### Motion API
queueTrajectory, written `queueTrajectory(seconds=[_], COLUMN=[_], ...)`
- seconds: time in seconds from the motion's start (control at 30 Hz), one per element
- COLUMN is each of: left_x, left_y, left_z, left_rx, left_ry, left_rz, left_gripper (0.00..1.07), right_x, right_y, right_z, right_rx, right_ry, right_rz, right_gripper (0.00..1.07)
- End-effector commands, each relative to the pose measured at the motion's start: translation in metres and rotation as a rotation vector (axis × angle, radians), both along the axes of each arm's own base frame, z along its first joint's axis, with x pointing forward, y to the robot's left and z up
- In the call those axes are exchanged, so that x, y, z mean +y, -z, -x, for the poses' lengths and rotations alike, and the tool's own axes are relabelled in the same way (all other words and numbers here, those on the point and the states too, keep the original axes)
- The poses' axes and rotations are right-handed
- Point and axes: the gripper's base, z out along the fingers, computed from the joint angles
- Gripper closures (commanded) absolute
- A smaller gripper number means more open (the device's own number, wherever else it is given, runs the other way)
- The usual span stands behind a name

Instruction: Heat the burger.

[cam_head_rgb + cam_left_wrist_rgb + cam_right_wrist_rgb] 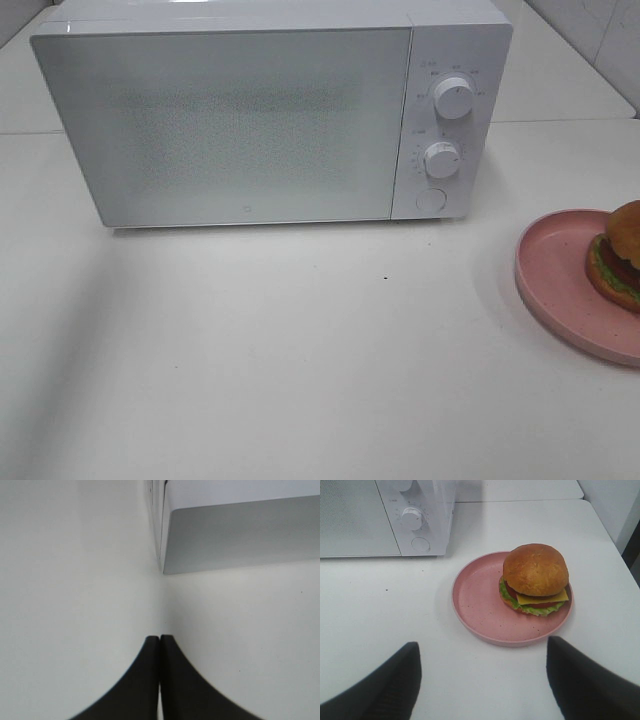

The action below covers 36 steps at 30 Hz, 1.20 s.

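A closed white microwave oven (270,115) with two round dials stands on the white tabletop (300,350). Beside its dial end, the burger (535,577), golden-brown bun over lettuce, cheese and patty, sits on a round pink speckled plate (480,605). The right gripper (482,680) hangs spread wide near the plate, empty. The left gripper (159,645) is pressed together near the oven's corner.

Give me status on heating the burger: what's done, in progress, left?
Done: nothing visible. The microwave door is shut and the burger sits on the pink plate beside it. In hand: nothing held; the right gripper is open, facing the plate, and the left gripper fingers are closed, empty. Left: open the door, load the burger, close, start.
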Motion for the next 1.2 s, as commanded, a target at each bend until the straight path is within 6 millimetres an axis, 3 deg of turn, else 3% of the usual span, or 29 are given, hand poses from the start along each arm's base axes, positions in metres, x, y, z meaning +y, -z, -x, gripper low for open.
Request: queueTrajectory(seconds=[0.03, 0.1, 0.13, 0.2, 0.23, 0.27, 0.3, 0.37, 0.43, 0.47, 0.5, 0.53, 0.6, 0.7, 0.77, 0.97, 1.2], left_x=[0.006, 0.007, 0.01, 0.011, 0.014, 0.014, 0.017, 0.018, 0.022, 0.022, 0.024, 0.024, 0.027, 0.028, 0.031, 0.034, 0.04], left_y=[0.0, 0.002, 0.012, 0.019, 0.028, 0.028, 0.039, 0.044, 0.06, 0.06, 0.068, 0.068, 0.077, 0.084, 0.092, 0.102, 0.112], left_z=[0.038, 0.045, 0.063, 0.071, 0.089, 0.089, 0.106, 0.114, 0.138, 0.138, 0.154, 0.154, 0.177, 0.19, 0.21, 0.234, 0.273], left_rx=[0.045, 0.049, 0.068, 0.084, 0.098, 0.098, 0.114, 0.12, 0.132, 0.132, 0.122, 0.122, 0.097, 0.079, 0.03, -0.076, -0.331], left_ry=[-0.009, -0.008, -0.008, -0.008, -0.008, -0.008, -0.009, -0.008, -0.008, -0.008, -0.007, -0.007, -0.01, -0.009, -0.008, -0.001, 0.016], left_rz=[0.002, 0.001, -0.002, -0.005, -0.007, -0.007, -0.009, -0.009, -0.009, -0.009, -0.004, -0.004, 0.01, 0.02, 0.031, 0.056, 0.096], left_gripper=[1.06, 1.06, 1.06, 1.06, 1.06, 1.06, 1.06, 1.06, 1.06, 1.06, 1.06, 1.06, 1.06, 1.06, 1.06, 1.06, 1.06], right_x=[0.0, 0.0, 0.0, 0.0, 0.0, 0.0, 0.0, 0.0, 0.0, 0.0, 0.0, 0.0, 0.0, 0.0, 0.0, 0.0, 0.0], right_y=[0.0, 0.0, 0.0, 0.0, 0.0, 0.0, 0.0, 0.0, 0.0, 0.0, 0.0, 0.0, 0.0, 0.0, 0.0, 0.0, 0.0], right_z=[0.002, 0.002, 0.002, 0.002, 0.002, 0.002, 0.002, 0.002, 0.002, 0.002, 0.002, 0.002, 0.002, 0.002, 0.002, 0.002, 0.002], right_rx=[-0.032, -0.032, -0.032, -0.032, -0.032, -0.032, -0.032, -0.032, -0.032, -0.032, -0.032, -0.032, -0.032, -0.032, -0.032, -0.032, -0.032], right_ry=[0.002, 0.002, 0.002, 0.002, 0.002, 0.002, 0.002, 0.002, 0.002, 0.002, 0.002, 0.002, 0.002, 0.002, 0.002, 0.002, 0.002], right_rz=[0.004, 0.004, 0.004, 0.004, 0.004, 0.004, 0.004, 0.004, 0.004, 0.004, 0.004, 0.004, 0.004, 0.004, 0.004, 0.004, 0.004], right_gripper=[0.41, 0.41, 0.41, 0.41, 0.41, 0.41, 0.41, 0.41, 0.41, 0.41, 0.41, 0.41, 0.41, 0.41, 0.41, 0.41, 0.41])
